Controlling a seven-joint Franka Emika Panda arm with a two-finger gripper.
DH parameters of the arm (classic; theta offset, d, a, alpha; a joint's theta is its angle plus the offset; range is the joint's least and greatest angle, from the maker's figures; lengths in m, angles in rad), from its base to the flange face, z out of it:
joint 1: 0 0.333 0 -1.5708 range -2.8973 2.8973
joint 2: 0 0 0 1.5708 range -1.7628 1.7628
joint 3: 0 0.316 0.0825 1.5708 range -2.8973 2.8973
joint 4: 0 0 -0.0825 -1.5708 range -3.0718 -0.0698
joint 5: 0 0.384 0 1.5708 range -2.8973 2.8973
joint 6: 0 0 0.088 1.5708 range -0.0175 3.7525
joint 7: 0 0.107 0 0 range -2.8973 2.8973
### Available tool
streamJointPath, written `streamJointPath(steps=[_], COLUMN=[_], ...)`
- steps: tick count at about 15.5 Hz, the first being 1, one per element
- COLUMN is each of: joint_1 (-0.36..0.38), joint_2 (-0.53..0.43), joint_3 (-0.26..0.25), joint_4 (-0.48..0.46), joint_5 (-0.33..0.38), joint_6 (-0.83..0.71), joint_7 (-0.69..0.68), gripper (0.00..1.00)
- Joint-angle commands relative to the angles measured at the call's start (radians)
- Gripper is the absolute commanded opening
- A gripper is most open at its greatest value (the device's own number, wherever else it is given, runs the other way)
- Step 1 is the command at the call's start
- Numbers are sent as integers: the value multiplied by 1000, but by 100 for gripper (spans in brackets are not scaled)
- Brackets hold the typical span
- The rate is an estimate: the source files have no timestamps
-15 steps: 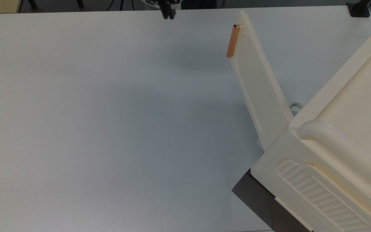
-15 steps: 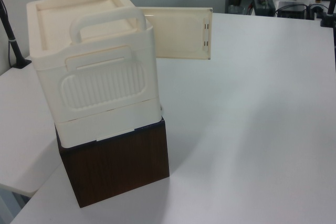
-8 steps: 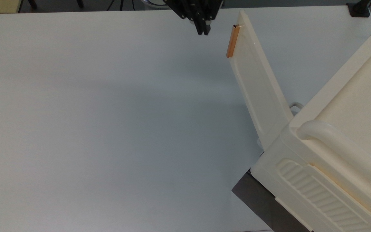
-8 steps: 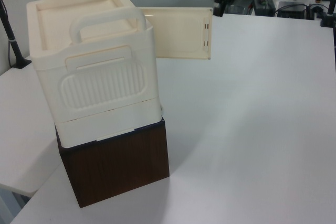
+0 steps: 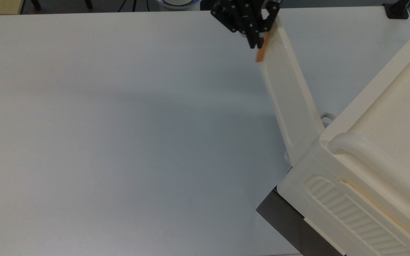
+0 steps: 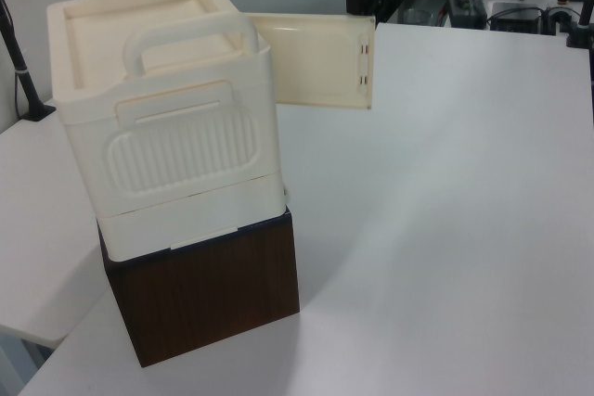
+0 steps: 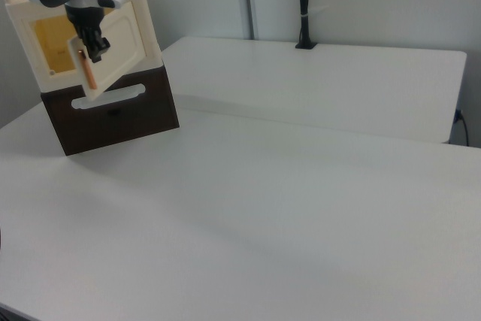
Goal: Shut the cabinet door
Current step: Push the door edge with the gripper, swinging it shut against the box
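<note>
Nearest in the left view, the cabinet (image 6: pixel 167 136) sits on a dark wooden box (image 6: pixel 209 294) at the near left of the white table (image 5: pixel 119 124), its ribbed side toward that camera; in the top view it fills the lower right corner. From its far corner the door (image 5: pixel 290 96) swings out, open, its long axis running away from the cabinet toward the table's far edge, the top view's upper middle. Half a second ago my gripper (image 5: pixel 256 44) hung to the top view's left of the door's free end, apart from it; now I have come across to that end and sit at the orange handle (image 5: pixel 261 55), and the door has swung a little, showing a thinner face in the top view. My fingers look close together at the handle, though I cannot tell whether they clamp it. In the right view I am in front of the door's face (image 7: pixel 98 46). To the top view's left of the door the table lies bare and wide; its far edge runs just behind me.
</note>
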Motion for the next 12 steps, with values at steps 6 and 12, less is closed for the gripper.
streamJointPath(steps=[6, 12], joint_1=[125, 163], joint_2=[65, 135], joint_3=[9, 33], joint_4=[10, 70], joint_5=[35, 32], joint_6=[138, 232], joint_7=[60, 41], gripper=[14, 18])
